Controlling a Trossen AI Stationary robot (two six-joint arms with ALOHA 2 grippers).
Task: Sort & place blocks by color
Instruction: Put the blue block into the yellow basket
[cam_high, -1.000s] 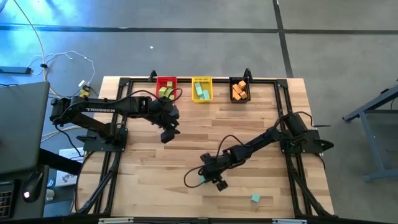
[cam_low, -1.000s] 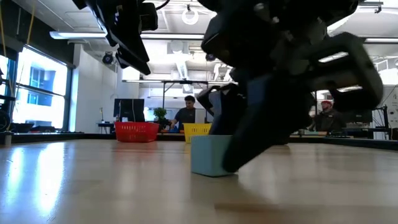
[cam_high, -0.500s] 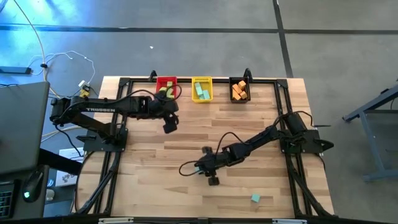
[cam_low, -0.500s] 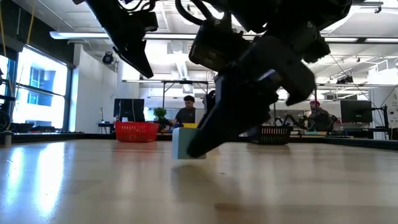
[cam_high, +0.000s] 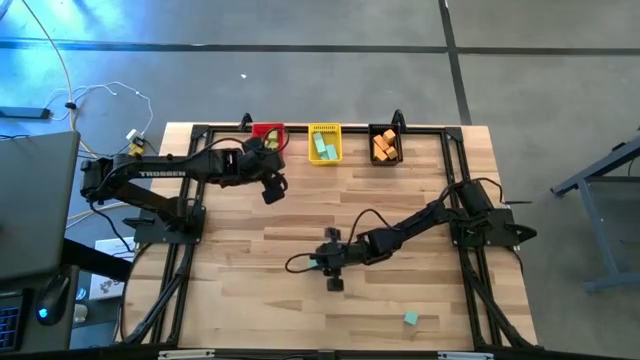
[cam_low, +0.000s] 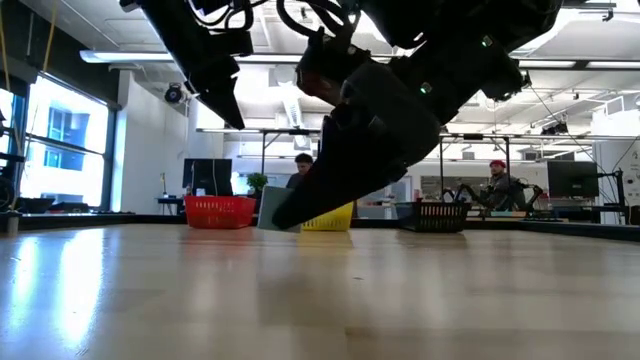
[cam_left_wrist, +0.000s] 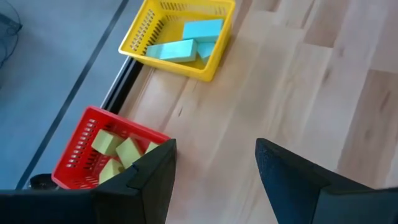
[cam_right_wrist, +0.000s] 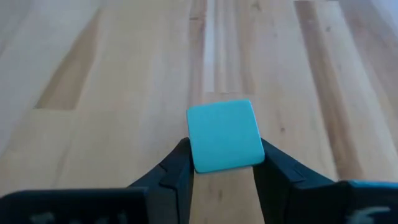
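- the right gripper (cam_high: 322, 264) is sitting in the lower middle of the high view, and its fingers (cam_right_wrist: 177, 168) are pinching a teal block (cam_right_wrist: 224, 135) from both sides; in the low view that block (cam_low: 272, 209) is hanging clear of the table (cam_high: 420, 190).
- the left gripper (cam_high: 272, 187) is hovering in the upper left of the high view, just below the red bin (cam_high: 267, 131); its jaws are standing apart with nothing between them.
- the red bin (cam_left_wrist: 99, 152) is holding yellow-green blocks (cam_left_wrist: 118, 149), the yellow bin (cam_high: 324, 143) is holding teal blocks (cam_left_wrist: 183, 40), and the black bin (cam_high: 384, 144) at upper centre-right is holding orange blocks (cam_high: 382, 146).
- one more teal block (cam_high: 410, 318) is lying alone near the bottom edge, right of centre.
- judging from this, the step in hand is carrying the gripped teal block to its bin; sorting looks nearly done.
- the next move is calling for a carry up the frame to the yellow bin, staying clear of the left arm, then a release above the teal pieces inside.
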